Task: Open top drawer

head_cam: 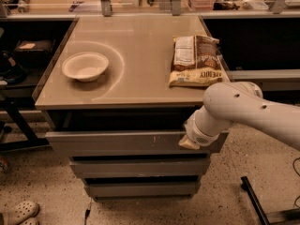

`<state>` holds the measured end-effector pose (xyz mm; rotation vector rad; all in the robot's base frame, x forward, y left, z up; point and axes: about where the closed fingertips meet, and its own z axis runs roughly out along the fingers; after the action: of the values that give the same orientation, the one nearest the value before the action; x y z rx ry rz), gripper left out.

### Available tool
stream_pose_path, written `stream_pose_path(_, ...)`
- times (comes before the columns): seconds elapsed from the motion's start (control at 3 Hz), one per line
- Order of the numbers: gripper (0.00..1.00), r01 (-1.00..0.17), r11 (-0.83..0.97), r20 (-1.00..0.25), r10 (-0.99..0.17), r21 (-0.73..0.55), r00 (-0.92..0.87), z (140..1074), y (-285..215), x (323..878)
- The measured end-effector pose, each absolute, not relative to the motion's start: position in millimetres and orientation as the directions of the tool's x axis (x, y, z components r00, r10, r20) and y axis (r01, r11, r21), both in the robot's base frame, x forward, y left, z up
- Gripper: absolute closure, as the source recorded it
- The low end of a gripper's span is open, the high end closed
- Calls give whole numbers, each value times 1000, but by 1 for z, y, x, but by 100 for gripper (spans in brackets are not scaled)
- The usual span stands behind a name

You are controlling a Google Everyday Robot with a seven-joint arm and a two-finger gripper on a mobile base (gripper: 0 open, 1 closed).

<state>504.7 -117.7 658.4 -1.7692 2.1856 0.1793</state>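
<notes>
Camera view, looking down from the front at a grey-brown table with three drawers stacked under it. The top drawer sits right below the table's front edge. Its flat grey front runs nearly the full width of the table and carries a few small pale scratches right of centre. This front stands forward of the two narrower drawer fronts beneath it, the middle drawer and the bottom drawer. A dark gap shows between its upper edge and the underside of the tabletop, and what lies inside is in shadow.

The white arm reaches in from the right edge of the picture, below the table's front right corner. The gripper is at the right end of the top drawer's front, its pale tip against the upper part of that front. The gripper is closed, but whether it grips the drawer cannot be told.

On the tabletop a white bowl sits upright near the left edge. A bag of chips lies flat by the right edge, close to the front right corner and well apart from the bowl. On the speckled floor, a pale sandal lies at the lower left.
</notes>
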Motion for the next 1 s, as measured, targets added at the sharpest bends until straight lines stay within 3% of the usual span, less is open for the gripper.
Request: stream_pose_path(1.0, 100, -965, 249, -324, -922, -76, -213, 674, -122, 488)
